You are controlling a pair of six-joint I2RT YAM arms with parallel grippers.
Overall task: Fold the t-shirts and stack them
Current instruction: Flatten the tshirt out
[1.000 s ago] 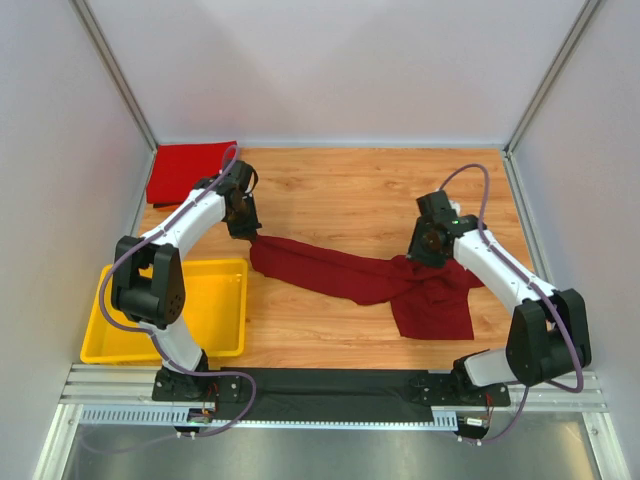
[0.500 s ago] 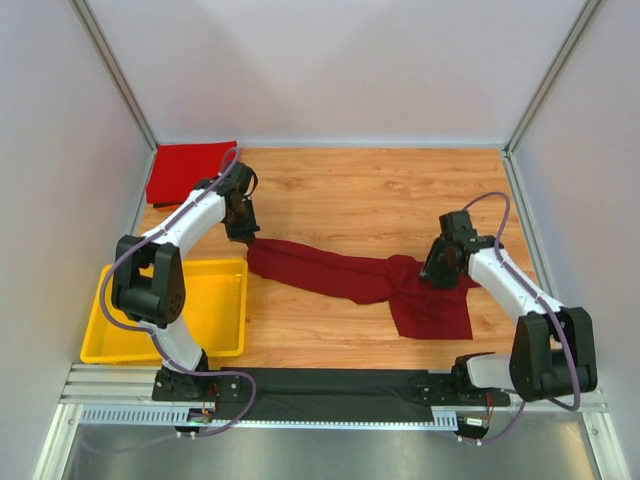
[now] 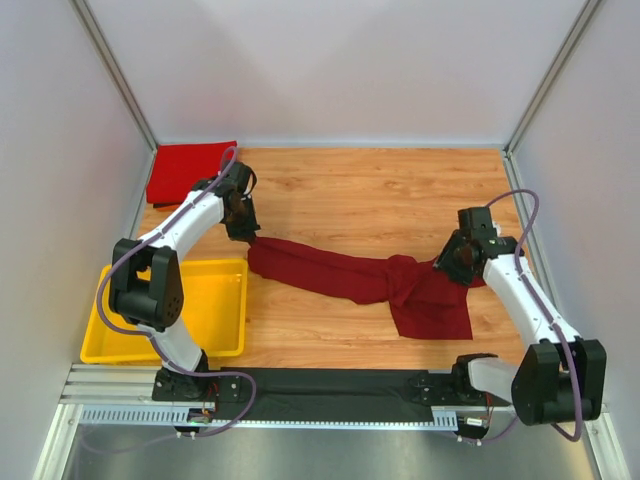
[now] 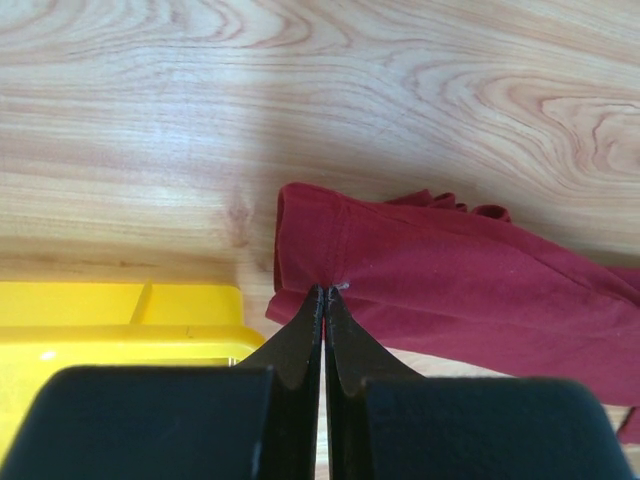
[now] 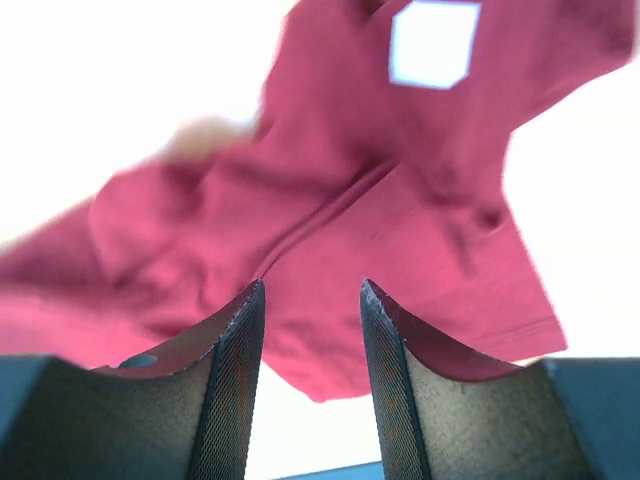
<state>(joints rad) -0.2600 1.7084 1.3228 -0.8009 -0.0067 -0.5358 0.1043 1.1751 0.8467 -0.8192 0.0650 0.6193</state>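
**Free room and obstacles.** We mark the wood-grain tabletop (image 3: 380,190) behind the long dark maroon cloth t-shirt (image 3: 340,275) as the widest passage, with open boards up to the white back wall (image 3: 330,70). The shirt bars the middle as a diagonal band. The left gripper (image 3: 252,238) is pinched closed on its left end. The right gripper (image 3: 450,266) hangs with fingers parted over the bunched right end. We note a narrower open strip in front of the band. The shallow yellow plastic tray (image 3: 200,263) blocks the near-left corner, just beside the pinched end. The folded bright red cloth t-shirt (image 3: 188,170) fills the far-left corner.
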